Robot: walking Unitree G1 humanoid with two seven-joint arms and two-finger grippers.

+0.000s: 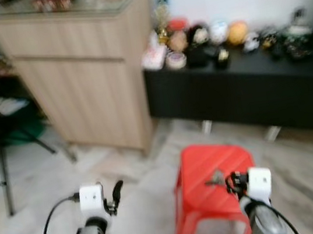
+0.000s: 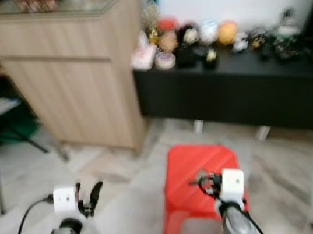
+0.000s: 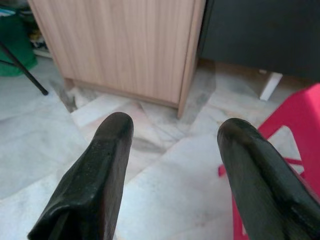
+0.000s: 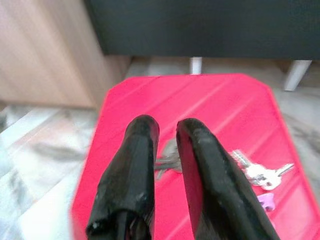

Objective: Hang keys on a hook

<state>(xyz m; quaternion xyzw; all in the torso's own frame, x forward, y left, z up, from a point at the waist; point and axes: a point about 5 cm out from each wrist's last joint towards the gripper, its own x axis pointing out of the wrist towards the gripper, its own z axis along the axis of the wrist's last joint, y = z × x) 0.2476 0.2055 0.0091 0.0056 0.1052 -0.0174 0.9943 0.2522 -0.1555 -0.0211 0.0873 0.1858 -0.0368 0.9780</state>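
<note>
A bunch of silver keys (image 4: 260,172) with a purple tag lies on the top of a red plastic stool (image 1: 210,162). My right gripper (image 4: 167,127) hovers just over the stool, its fingers drawn close together with nothing between them and a grey part of the bunch on the stool beyond. The rest of the bunch shows past one finger. The head views show the keys (image 1: 215,177) as a small grey shape just left of the right gripper (image 1: 232,183). My left gripper (image 1: 114,197) is held above the marble floor to the left of the stool, open and with nothing in it.
A tall wooden cabinet (image 1: 85,74) stands ahead on the left. A low black sideboard (image 1: 247,91) with several trinkets on it runs along the white wall. A tripod leg (image 1: 3,175) and a green bag (image 3: 15,50) are at the far left.
</note>
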